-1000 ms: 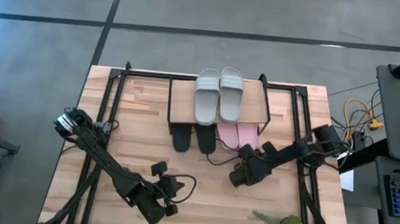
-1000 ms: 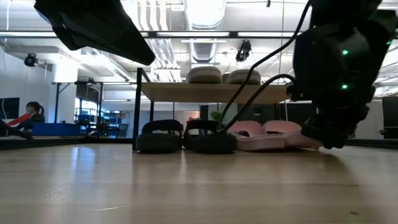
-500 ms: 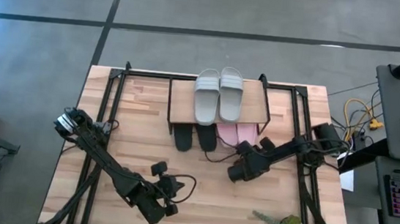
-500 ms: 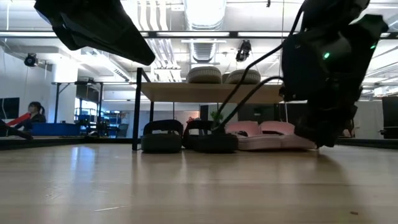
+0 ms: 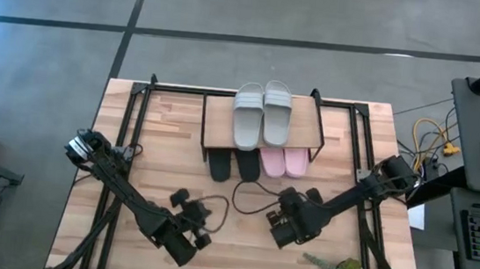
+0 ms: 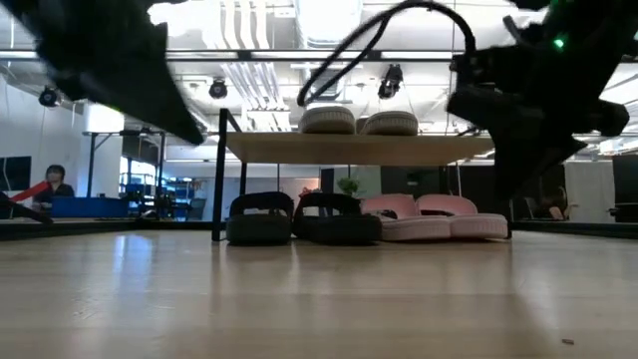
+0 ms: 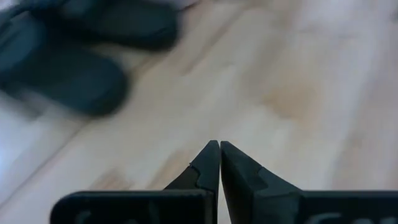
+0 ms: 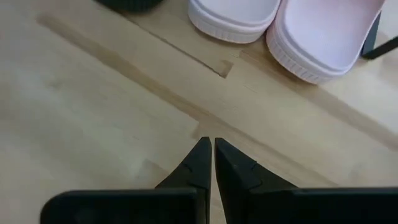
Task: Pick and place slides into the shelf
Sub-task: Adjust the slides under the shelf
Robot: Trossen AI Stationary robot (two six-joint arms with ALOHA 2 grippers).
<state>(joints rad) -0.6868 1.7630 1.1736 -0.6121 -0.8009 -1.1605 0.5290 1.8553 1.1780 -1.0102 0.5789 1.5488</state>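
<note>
Now all six slides look shelved, both claws point(image 8: 207, 144) point(image 7: 219, 147) pinched together and empty; we should lift clear of the pink pair point(image 5: 283, 162) under the shelf point(image 5: 217, 129).

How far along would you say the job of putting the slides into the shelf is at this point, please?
It looks done. The grey-green pair lies on the shelf top; the black pair and pink pair sit side by side beneath it. Nothing is in hand: the left tool and right tool are shut and empty, above bare table. No slide lies loose elsewhere.
</note>
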